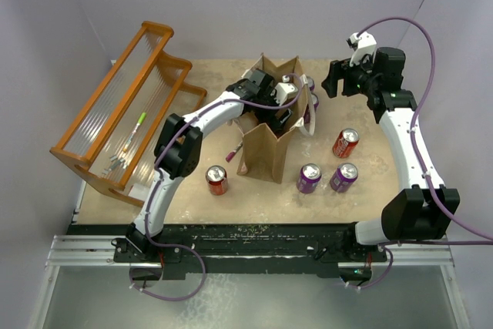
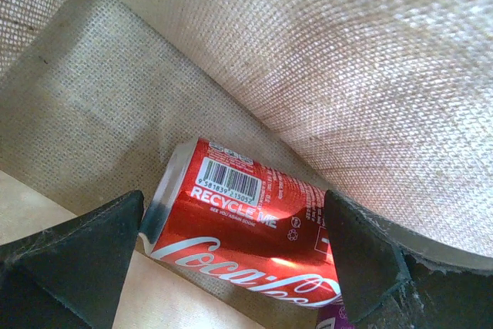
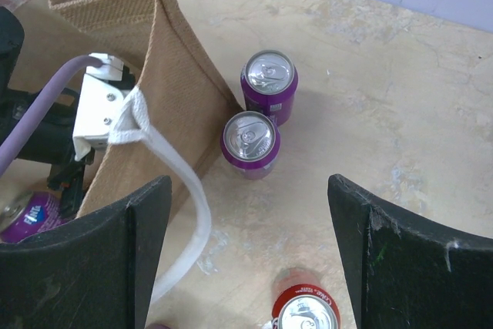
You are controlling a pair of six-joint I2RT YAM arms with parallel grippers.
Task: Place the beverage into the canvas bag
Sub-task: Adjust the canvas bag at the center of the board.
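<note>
The canvas bag (image 1: pixel 262 144) stands open mid-table, tan with white loop handles (image 3: pixel 185 190). My left gripper (image 2: pixel 233 198) reaches down inside it and stands open. Just beyond its fingertips a red cola can (image 2: pixel 246 225) lies on its side on the bag's floor, held by nothing. A sliver of a purple can (image 2: pixel 335 317) shows beside it. My right gripper (image 3: pixel 248 182) hangs open and empty at the back right (image 1: pixel 333 82), above the table beside the bag (image 3: pixel 177 82). Two upright purple cans (image 3: pixel 269 82) (image 3: pixel 250 142) stand by the bag's corner, and a red can (image 3: pixel 306 310) stands nearer.
An orange slatted rack (image 1: pixel 123 113) fills the left side of the table. On the table around the bag stand a red can (image 1: pixel 216 180), two purple cans (image 1: pixel 309 178) (image 1: pixel 343 177) and another red can (image 1: pixel 346 142). The left arm (image 1: pixel 208 117) leans across over the bag's mouth.
</note>
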